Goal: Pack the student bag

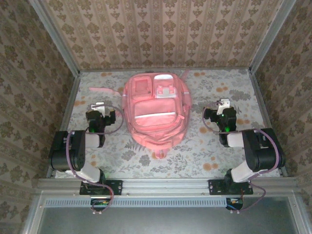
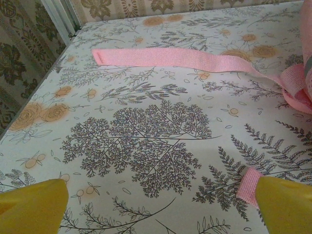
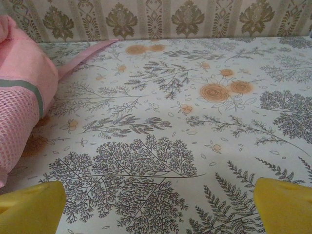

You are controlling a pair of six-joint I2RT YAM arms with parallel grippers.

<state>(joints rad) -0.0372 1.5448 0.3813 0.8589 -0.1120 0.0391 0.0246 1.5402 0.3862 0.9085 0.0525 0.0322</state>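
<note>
Pink student bag [image 1: 155, 113] lies flat in the middle of the table [image 1: 195, 156], front up, likely so its pockets can be reached. Left gripper [image 1: 100, 107] at nine o'clock and right gripper [image 1: 223, 105] at three sit ready (fingers spread wide, holding nothing).

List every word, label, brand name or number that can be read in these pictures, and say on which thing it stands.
No text can be read.
The pink backpack shows no legible word or logo.
Its grey-white patches are too small to tell whether they carry print.
The flowered table cover and the wallpaper bear patterns, no writing.
</note>
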